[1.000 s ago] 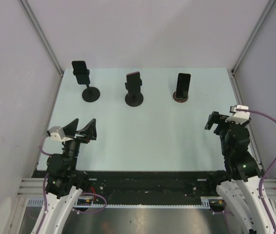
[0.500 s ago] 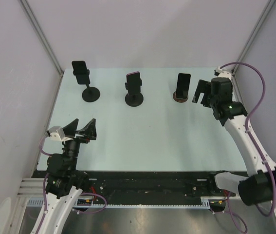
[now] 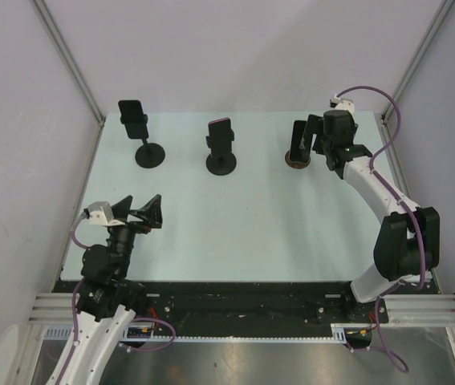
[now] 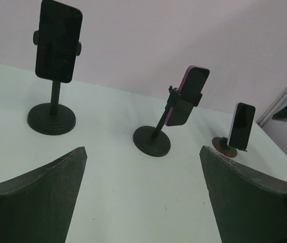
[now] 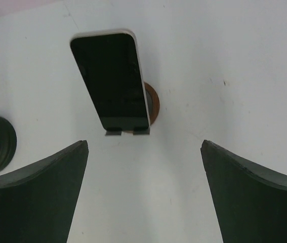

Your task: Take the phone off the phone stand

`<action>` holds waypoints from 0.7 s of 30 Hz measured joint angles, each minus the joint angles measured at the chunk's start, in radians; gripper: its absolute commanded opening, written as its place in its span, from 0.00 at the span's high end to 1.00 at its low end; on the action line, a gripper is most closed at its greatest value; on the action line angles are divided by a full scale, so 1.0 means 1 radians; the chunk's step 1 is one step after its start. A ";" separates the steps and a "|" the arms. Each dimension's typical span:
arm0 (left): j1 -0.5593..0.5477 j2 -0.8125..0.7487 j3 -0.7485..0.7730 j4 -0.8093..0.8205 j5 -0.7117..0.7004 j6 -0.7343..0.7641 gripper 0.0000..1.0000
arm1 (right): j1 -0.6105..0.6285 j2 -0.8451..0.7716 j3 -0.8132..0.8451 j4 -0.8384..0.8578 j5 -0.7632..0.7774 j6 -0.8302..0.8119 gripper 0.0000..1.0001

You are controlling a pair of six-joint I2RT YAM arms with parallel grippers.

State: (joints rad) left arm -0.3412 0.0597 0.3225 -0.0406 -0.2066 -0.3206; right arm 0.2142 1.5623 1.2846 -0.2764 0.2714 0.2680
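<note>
the phone (image 5: 112,81) leans in its round stand (image 5: 153,104) at the far right of the table (image 3: 251,208), not yet lifted. the right gripper (image 3: 315,138) hovers just beside it, jaws spread wide, holding nothing. grasping and lifting remain. the left gripper (image 3: 136,211) hangs wide open and empty, well apart.
</note>
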 measured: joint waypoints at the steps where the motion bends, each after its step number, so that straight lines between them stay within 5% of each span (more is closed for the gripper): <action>1: 0.002 0.014 0.000 -0.001 0.000 0.002 0.00 | 0.000 0.015 0.007 0.027 0.001 -0.006 0.00; 11: 0.018 0.078 0.002 -0.012 0.001 0.007 0.00 | 0.014 0.203 0.165 0.189 0.003 -0.040 0.00; 21: 0.019 0.086 0.003 -0.014 0.001 0.007 0.00 | 0.026 0.395 0.379 0.169 0.037 -0.067 0.00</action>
State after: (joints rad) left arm -0.3222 0.1455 0.3256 -0.0551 -0.2054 -0.3134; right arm 0.2398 1.9575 1.6634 -0.1070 0.3088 0.2008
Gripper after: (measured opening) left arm 0.996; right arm 0.995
